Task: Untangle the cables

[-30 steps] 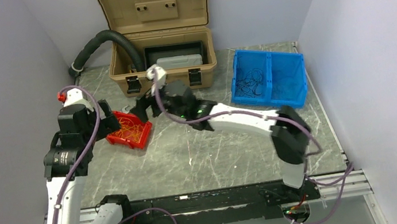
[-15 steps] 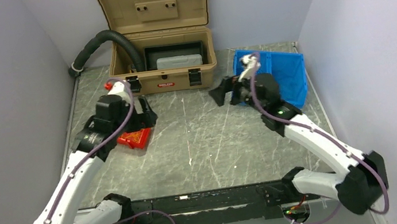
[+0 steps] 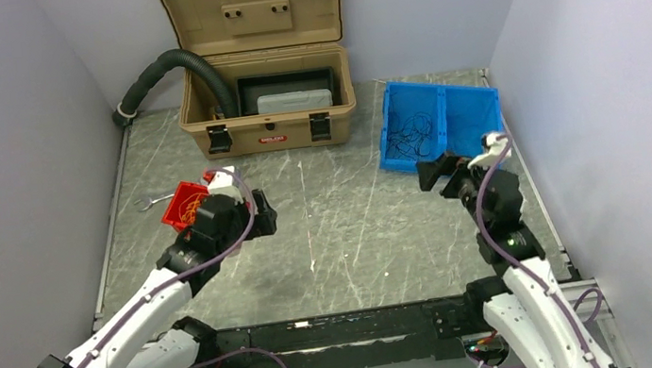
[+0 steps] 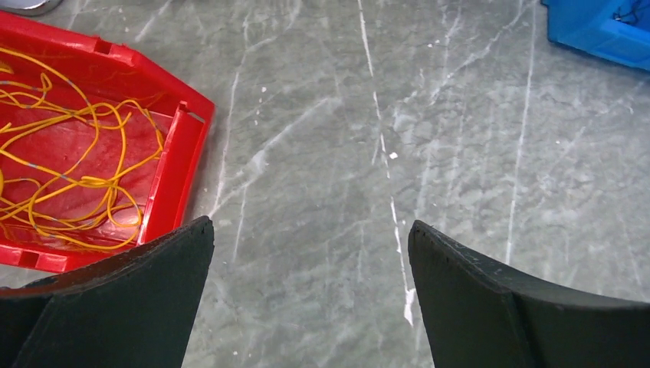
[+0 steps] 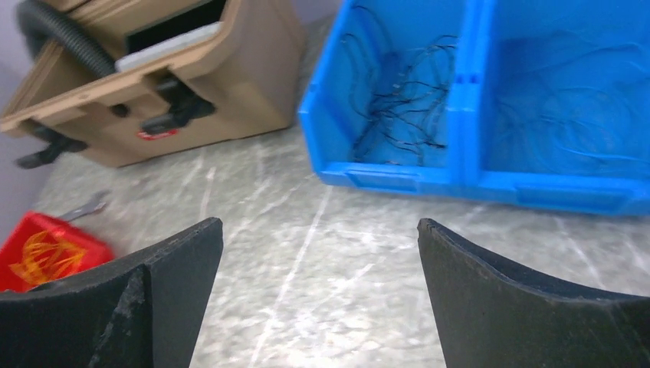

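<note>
my left gripper (image 4: 310,230) hangs wide apart and empty beside the red tray (image 4: 165,86) of yellow-orange cables (image 4: 77,181); my right gripper (image 5: 320,226), likewise spread and empty, faces the blue bin (image 5: 398,181), black cables (image 5: 398,115) in its left compartment.

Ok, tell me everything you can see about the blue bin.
The blue bin looks like moulded plastic, open-topped, with a divider splitting it into two compartments. It sits flat on the grey marbled table, far right, apart from the tan case to its left. The left compartment holds a loose tangle of thin black wires; the right one holds faint thin blue wires. Nothing but the table and the wires touches it.
</note>
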Motion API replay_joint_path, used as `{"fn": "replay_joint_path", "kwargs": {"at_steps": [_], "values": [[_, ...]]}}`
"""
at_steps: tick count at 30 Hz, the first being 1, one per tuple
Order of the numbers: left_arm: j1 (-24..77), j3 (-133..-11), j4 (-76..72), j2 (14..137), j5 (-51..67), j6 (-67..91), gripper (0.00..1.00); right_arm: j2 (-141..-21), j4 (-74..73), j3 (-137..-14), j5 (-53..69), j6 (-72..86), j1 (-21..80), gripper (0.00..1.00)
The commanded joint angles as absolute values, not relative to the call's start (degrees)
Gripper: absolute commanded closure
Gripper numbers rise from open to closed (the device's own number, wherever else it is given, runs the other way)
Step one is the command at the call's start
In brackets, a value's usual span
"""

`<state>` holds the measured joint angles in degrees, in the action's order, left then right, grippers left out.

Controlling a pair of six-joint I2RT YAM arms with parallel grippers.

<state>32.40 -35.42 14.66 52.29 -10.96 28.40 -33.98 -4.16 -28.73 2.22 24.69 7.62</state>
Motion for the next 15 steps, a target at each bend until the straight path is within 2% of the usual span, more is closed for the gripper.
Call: {"fn": "replay_joint_path", "kwargs": {"at_steps": [1,5,12,15], "values": [[32.7,-29.0,-0.2,50.0,-14.8,27.0,0.00,-27.9,5.1,-18.2,-8.2,20.8,7.4,0.00],[32.9,-25.8,-5.1,49.2,-17.5,23.4,0.01,-24.8,8.8,-14.2,-9.0,19.7,7.4,0.00],[33.0,-21.2,-8.6,45.1,-24.7,14.1,0.01,-26.4,12.4,-11.7,-13.3,17.6,7.4,0.00],[33.0,-17.0,-12.1,42.3,-23.3,10.6,0.01,-26.3,17.3,-8.4,-11.6,14.8,7.4,0.00]]}}
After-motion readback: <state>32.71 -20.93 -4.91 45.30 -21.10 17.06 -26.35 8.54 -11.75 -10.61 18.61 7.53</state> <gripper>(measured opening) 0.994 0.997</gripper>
